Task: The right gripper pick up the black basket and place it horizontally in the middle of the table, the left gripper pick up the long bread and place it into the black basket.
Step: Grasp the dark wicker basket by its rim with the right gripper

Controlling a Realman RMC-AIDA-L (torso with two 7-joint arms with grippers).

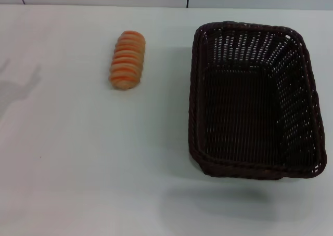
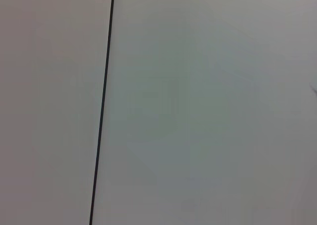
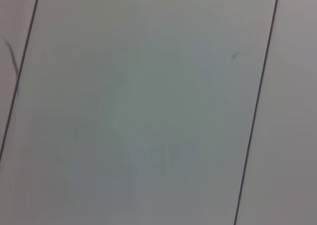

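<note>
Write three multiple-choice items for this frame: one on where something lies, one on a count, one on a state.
1. Where does the long bread lie relative to the black basket?
A. Inside it
B. On the table, toward the robot's left of it
C. On its rim

2. How many bread pieces show on the table?
A. One
B. Two
C. Three

3. What state is the basket in?
A. Flipped upside down
B. Held in the air
C. Upright and empty

Answers: 1 B, bare tabletop separates them in the head view. 2 A, only one ridged orange loaf shows. 3 C, its bare woven floor faces up, and no gripper is in view.
</note>
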